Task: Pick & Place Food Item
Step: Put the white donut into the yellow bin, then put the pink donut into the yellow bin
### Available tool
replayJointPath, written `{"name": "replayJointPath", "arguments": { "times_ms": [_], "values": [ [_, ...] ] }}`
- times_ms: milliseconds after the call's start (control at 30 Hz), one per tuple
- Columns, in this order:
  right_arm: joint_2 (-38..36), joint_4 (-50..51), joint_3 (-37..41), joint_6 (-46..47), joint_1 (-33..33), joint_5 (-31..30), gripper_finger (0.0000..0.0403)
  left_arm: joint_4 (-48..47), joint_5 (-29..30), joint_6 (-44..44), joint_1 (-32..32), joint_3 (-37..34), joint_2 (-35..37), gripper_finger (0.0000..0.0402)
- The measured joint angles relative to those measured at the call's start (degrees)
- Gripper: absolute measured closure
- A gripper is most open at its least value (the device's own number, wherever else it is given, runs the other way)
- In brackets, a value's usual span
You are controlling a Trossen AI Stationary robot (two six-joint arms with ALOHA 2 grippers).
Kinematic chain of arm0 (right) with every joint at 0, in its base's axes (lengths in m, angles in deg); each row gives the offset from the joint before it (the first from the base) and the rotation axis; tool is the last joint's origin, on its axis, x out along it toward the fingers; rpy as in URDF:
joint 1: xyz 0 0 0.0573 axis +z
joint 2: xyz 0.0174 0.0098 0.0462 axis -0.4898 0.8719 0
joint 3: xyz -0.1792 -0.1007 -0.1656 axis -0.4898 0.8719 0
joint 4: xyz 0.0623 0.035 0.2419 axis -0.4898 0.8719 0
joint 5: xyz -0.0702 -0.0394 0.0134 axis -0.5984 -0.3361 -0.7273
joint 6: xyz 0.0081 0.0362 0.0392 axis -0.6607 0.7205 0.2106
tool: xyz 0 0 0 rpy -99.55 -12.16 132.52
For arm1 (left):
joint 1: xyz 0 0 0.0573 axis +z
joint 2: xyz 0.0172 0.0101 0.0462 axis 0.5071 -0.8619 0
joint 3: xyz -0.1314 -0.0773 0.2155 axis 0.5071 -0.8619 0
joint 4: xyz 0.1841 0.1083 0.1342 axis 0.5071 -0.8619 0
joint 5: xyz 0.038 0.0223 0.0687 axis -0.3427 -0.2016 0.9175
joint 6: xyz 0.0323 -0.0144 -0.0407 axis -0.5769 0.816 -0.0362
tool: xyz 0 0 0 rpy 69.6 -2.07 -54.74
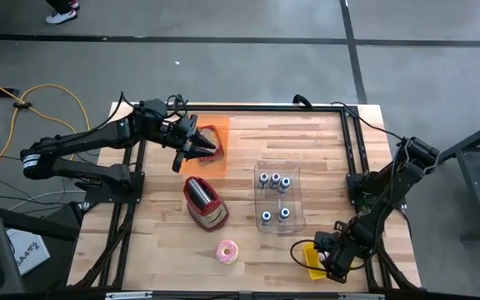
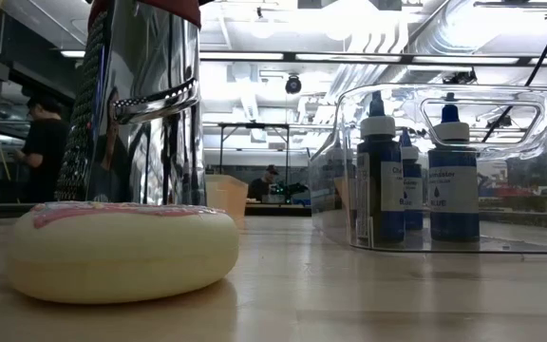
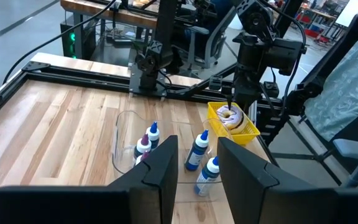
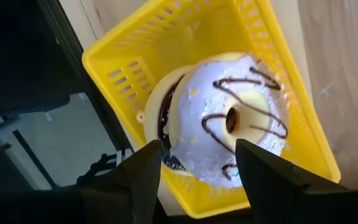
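1. Wooden table (image 1: 248, 158) with a black frame, concrete floor around it, yellow cable off to the left. From my low camera I see a lit workshop behind it with a person (image 2: 41, 142) standing far left.
2. Left arm reaches in from the left, its left gripper (image 1: 197, 143) hanging over the orange basket (image 1: 215, 137) at the table's far left side. Its fingers (image 3: 163, 168) sit partly apart with nothing visible between them in the wrist cam.
3. Right arm folds down the right edge, and its right gripper (image 1: 327, 254) is right above the yellow basket (image 4: 185, 37) at the near right corner. Jaws are apart, straddling the white donut with chocolate drizzle (image 4: 235, 118) that lies in that basket, leaning on another donut (image 4: 157, 106) under it. I can't tell if the fingers actually touch it.
4. Clear plastic bin (image 1: 279, 198) sits mid-table holding five blue bottles (image 1: 275, 182) with white caps, all upright.
5. Shiny metal grater with red trim (image 1: 204, 202) lies just left of the bin.
6. Pink-frosted donut (image 1: 227, 251) lies flat on the wood near the front edge, just in front of the grater, well apart from both grippers.
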Motion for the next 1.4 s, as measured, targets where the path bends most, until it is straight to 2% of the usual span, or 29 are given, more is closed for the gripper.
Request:
{"name": "replayJointPath", "arguments": {
  "times_ms": [367,800,967,1200,1400],
  "values": [
    [0.00,-0.01,0.00,-0.53,-0.43,2.44,0.0207,0.03,0.00,0.06,0.00,0.00,0.00,0.0293],
    [-0.17,0.15,0.00,-10.49,-6.62,3.98,0.0208,0.20,-0.02,-0.10,0.00,0.00,0.00,0.0293],
    [-0.19,-0.46,0.00,-11.13,-9.34,5.67,0.0213,0.20,-0.02,-0.12,0.00,0.00,0.00,0.0293],
    [-1.02,-4.91,0.02,-11.04,-12.85,11.14,0.0223,0.20,-0.02,-0.16,0.02,0.00,0.02,0.0293],
    [-1.42,-14.44,0.02,-16.22,-15.90,8.48,0.0231,0.20,-0.02,-0.16,0.02,0.00,0.02,0.0293]
  ]
}}
